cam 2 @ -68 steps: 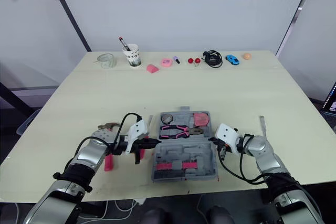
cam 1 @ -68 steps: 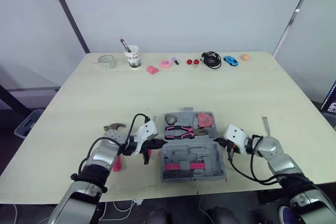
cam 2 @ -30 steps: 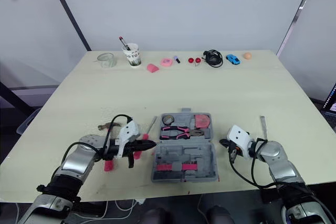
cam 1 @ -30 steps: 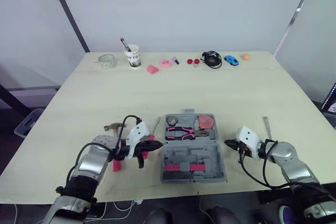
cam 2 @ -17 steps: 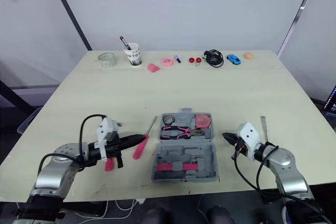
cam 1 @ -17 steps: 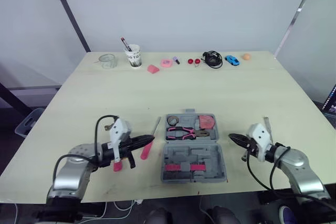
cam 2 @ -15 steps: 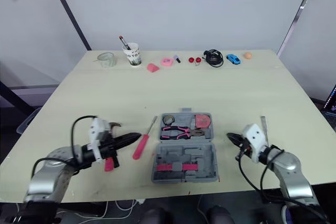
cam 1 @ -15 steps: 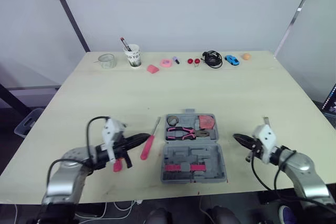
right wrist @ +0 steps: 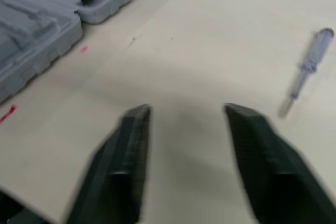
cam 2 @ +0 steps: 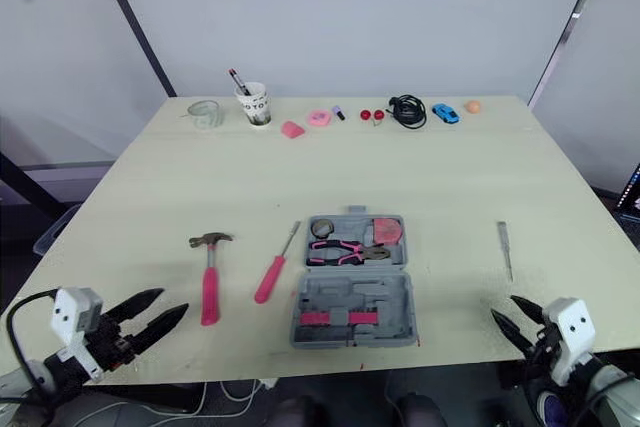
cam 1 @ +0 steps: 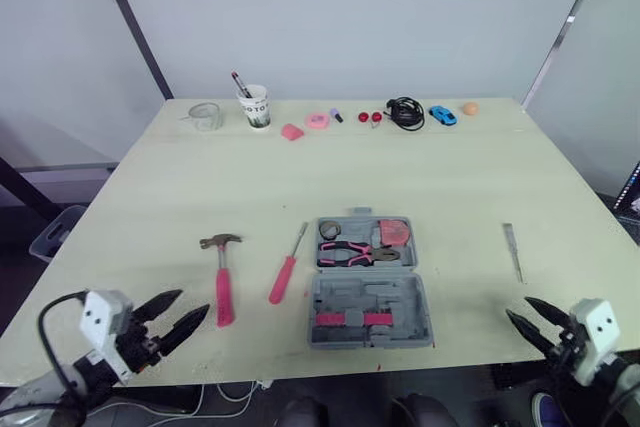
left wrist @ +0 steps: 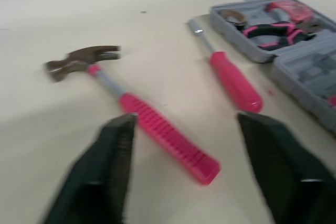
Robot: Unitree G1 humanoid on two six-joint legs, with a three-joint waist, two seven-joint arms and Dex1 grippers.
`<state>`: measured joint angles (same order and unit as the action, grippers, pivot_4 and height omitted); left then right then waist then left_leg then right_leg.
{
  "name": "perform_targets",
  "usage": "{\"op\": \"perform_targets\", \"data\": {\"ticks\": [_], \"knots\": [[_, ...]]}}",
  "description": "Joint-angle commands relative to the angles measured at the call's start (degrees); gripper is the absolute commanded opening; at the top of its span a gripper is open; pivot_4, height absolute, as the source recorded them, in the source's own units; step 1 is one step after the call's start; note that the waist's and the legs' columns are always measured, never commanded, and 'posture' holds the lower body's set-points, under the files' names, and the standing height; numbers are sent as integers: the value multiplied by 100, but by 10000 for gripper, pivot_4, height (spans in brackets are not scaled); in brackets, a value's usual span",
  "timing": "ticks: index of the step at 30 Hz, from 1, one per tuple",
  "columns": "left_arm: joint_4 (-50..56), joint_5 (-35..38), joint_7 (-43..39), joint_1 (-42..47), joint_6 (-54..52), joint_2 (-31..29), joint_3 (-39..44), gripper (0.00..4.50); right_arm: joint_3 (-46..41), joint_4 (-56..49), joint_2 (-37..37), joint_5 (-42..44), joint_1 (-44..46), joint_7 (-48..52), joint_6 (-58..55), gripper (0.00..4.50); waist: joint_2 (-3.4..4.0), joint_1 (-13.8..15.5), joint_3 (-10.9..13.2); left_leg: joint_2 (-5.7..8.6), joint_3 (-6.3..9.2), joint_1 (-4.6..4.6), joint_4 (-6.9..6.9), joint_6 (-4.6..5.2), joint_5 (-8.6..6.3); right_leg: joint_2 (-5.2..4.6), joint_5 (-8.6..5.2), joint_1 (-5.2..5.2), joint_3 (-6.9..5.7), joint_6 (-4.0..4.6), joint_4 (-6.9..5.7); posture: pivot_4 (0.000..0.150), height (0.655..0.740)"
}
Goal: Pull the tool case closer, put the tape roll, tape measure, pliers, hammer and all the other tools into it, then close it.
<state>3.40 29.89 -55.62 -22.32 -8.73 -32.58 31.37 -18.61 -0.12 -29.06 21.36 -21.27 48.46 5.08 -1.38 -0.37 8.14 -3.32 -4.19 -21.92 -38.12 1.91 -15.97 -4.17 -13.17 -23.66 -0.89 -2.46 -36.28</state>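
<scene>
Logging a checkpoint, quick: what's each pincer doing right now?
Left pincer: open, holding nothing.
Right pincer: open, holding nothing.

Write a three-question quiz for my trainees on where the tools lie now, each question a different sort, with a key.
1. True or false: the hammer lies inside the tool case.
2. What lies between the hammer and the tool case? A) a pink-handled screwdriver B) a wrench C) a saw
3. Fill in: the fingers of the left gripper and the right gripper stand ____.
Key: 1 false; 2 A; 3 open.
</scene>
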Motion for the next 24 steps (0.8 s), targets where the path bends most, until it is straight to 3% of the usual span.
{"op": "perform_targets", "data": {"ticks": [1, 2, 15, 24], "knots": [[206, 129, 120, -365, 162, 164, 265, 45000, -420, -80, -3, 297, -215, 82, 285, 40189, 1, -10, 0, 0, -1, 2, 1, -1, -1, -2, 0, 0, 1, 0, 1, 1500, 7400], [248, 130, 145, -461, 192, 201, 290, 45000, -519, -63, 5, 354, -266, 56, 300, 44644, 2, -14, 1, 0, -1, 0, 1, -3, -3, -7, 0, 0, 1, -1, 3, 1500, 7400], [690, 273, 461, -732, 156, 413, 204, 45000, -564, -64, -40, 354, -267, 56, 358, 44644, 5, -13, 9, 1, 7, -8, 11, -27, -17, -37, -1, -1, -14, -1, 26, 1500, 7400], [1610, 281, 1991, -329, -897, 660, -42, 45000, -89, -973, -392, 705, 156, 442, -367, 44644, 6, 2, 9, 3, 6, -6, 19, 1, -1, -6, 7, 2, -15, 9, 30, 1500, 7400]]}}
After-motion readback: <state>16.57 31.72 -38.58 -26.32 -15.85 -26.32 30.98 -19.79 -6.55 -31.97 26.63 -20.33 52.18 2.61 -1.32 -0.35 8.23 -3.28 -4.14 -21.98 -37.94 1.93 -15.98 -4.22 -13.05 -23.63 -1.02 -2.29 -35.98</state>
